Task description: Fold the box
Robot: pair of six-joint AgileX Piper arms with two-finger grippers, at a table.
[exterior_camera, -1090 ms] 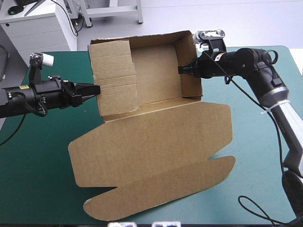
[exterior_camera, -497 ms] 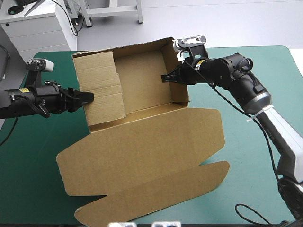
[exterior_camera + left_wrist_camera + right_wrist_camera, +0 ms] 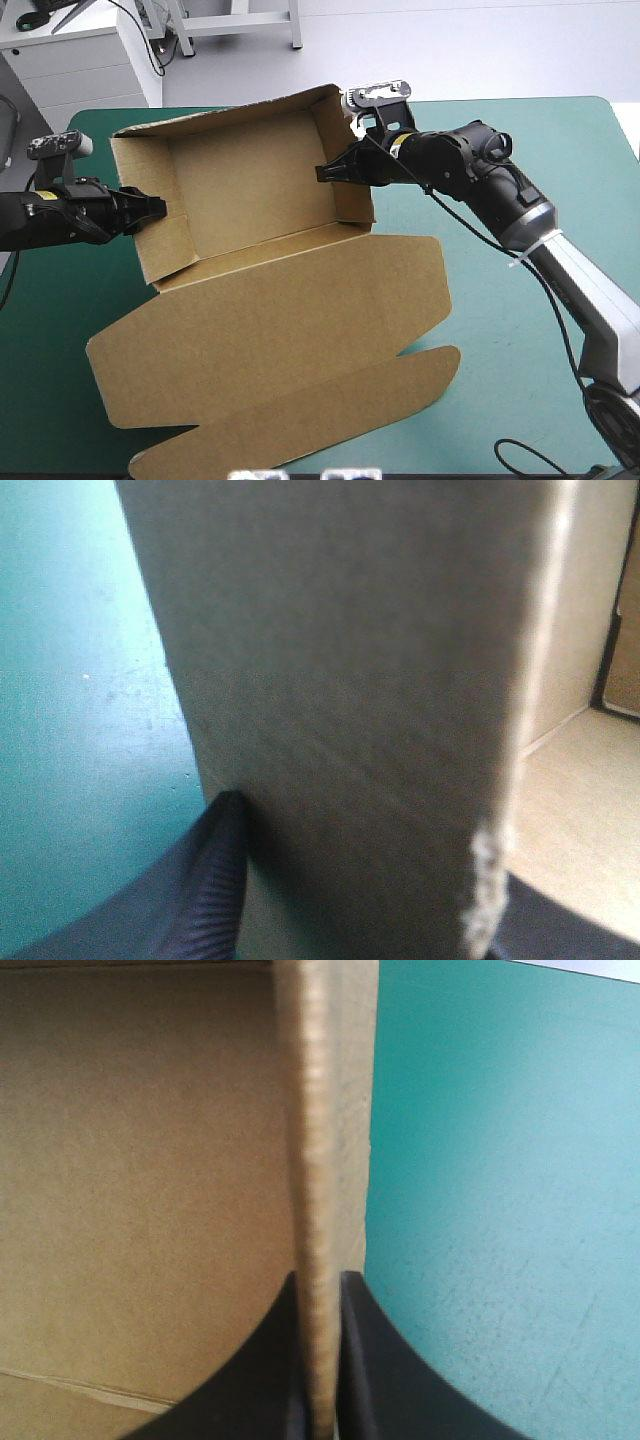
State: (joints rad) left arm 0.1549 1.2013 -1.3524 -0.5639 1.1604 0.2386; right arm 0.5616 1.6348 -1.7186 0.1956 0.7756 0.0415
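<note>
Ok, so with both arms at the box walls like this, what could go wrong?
The right fingers pinch only the thin edge of the right wall of the box, so it may slip out or buckle. The left fingers are still closing around the middle of the left wall, which may tear.
</note>
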